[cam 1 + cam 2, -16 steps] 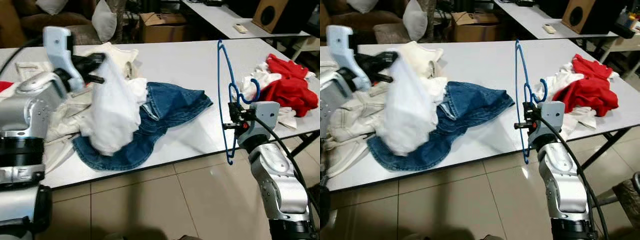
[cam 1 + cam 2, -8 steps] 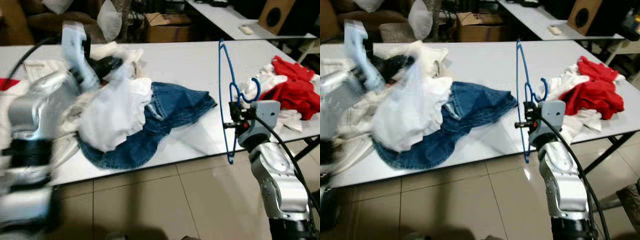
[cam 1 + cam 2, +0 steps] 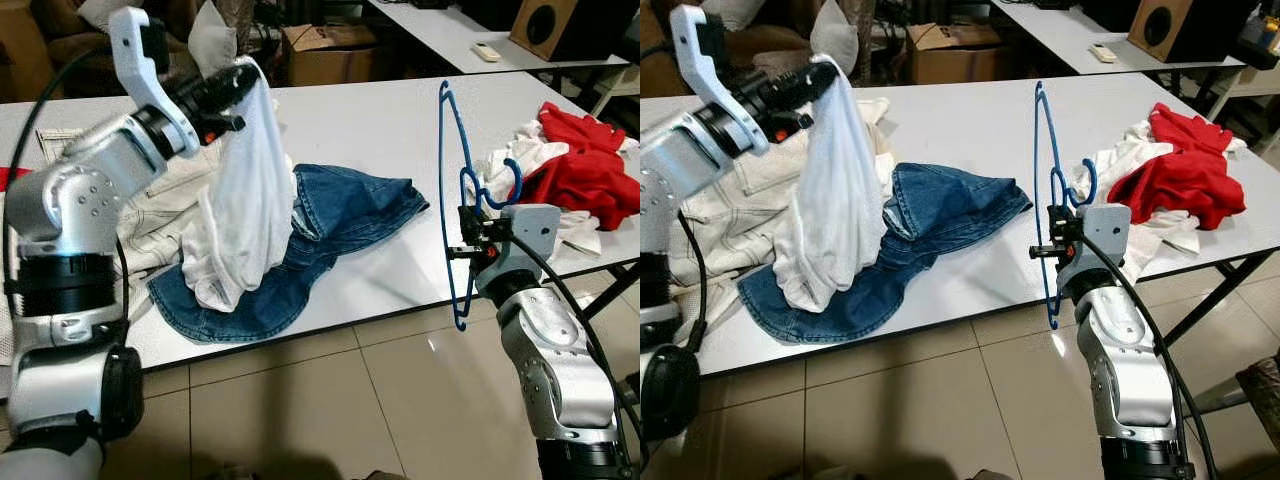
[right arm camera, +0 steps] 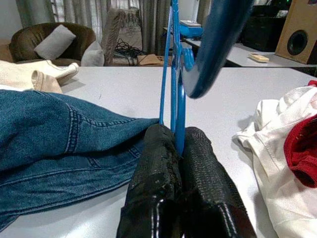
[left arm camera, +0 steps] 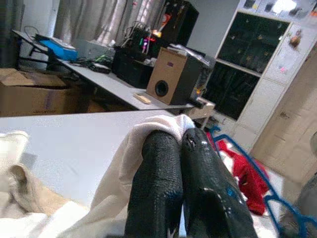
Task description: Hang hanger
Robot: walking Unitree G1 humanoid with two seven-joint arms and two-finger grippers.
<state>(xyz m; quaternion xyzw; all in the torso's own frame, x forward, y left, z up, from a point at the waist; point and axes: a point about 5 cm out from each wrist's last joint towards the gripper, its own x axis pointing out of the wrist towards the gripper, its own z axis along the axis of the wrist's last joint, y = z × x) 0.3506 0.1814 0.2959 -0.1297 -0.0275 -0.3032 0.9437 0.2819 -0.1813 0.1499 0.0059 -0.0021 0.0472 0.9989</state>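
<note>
Left gripper (image 3: 232, 88) raised above the white table (image 3: 370, 125), fingers (image 5: 163, 163) pressed together on a fold of the white garment (image 3: 243, 210). Garment hanging full length from that pinch, lower hem resting on the blue jeans (image 3: 330, 225) spread on the tabletop. Probably lifted this high to let the cloth fall open under its own weight and expose a neck or shoulder opening; opening not identifiable from these views.

Right gripper (image 3: 468, 245) held low over the tabletop just inside the near edge, fingers (image 4: 198, 163) clamped on the wire of the blue hanger (image 3: 452, 180). Hanger upright and edge-on to the head camera, hook (image 3: 500, 180) curling toward the right-hand clothes pile, bottom of the frame dipping below table level. Grip placed at mid-height on the frame, likely to keep the shoulders of the hanger free for threading into cloth.

Garment and hanger well apart, jeans and bare tabletop between them. Judged stage: both items secured, bringing-together not yet begun. Next move likely calls for closing that gap and turning the hanger to face the fabric.

Risk: garment held at a single point, so the opening may stay collapsed.

Also present: cream garment (image 3: 150, 215) under and behind the white one, red garment (image 3: 590, 170) over white cloth (image 3: 525, 155) at the far right of the table, cardboard box (image 3: 325, 50) and a speaker (image 3: 545, 25) beyond.
</note>
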